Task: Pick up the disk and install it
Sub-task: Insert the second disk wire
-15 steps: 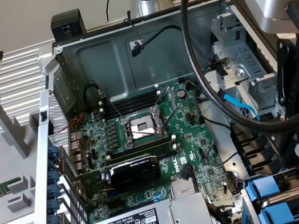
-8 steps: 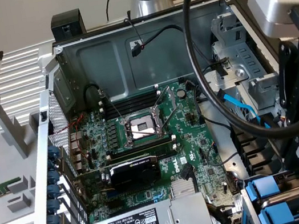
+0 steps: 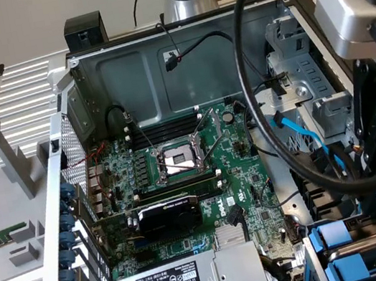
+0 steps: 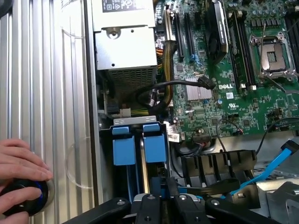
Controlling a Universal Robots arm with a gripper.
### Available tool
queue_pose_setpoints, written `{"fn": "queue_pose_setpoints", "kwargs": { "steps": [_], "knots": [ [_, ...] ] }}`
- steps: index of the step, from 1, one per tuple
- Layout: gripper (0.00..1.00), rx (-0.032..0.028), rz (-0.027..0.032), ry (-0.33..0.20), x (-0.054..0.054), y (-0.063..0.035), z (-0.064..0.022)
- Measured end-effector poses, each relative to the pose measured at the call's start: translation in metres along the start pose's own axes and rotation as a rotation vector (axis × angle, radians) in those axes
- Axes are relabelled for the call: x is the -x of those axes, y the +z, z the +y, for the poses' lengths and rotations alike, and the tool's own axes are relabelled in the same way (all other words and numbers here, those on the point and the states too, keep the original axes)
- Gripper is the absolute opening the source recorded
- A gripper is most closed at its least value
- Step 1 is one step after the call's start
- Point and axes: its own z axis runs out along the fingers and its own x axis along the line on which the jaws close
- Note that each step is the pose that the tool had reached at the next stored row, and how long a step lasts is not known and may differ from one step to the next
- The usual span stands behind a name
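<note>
An open computer case [image 3: 89, 78] lies on its side before me, its green motherboard [image 3: 181, 185] showing and a ribbed grey panel [image 4: 51, 93] beside it. A person's hand [image 4: 21, 161] rests on a black knob [image 4: 25, 198] there. My gripper [image 4: 161, 198] is above the disk [image 4: 154, 149], which stands directly under my fingers in the drive bay, next to another blue carrier [image 4: 124, 147]

The black robot gripper [image 4: 161, 205] covers the near end of the blue plastic drive carrier [image 4: 154, 149]. The silver drive body inside the steel drive bay [image 4: 133, 121] is hidden. A person's hand [image 4: 21, 170] is cut off at the picture's edge.
</note>
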Motion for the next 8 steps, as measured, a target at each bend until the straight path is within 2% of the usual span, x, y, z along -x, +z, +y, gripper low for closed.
{"fn": "queue_pose_setpoints", "kwargs": {
  "steps": [4, 8],
  "knots": [
    [0.16, -0.0059, -0.0018, -0.011, -0.001, 0.0004, 0.0026],
    [0.16, -0.0163, -0.0002, -0.031, -0.0011, 0.0009, 0.004]
  ]
}}
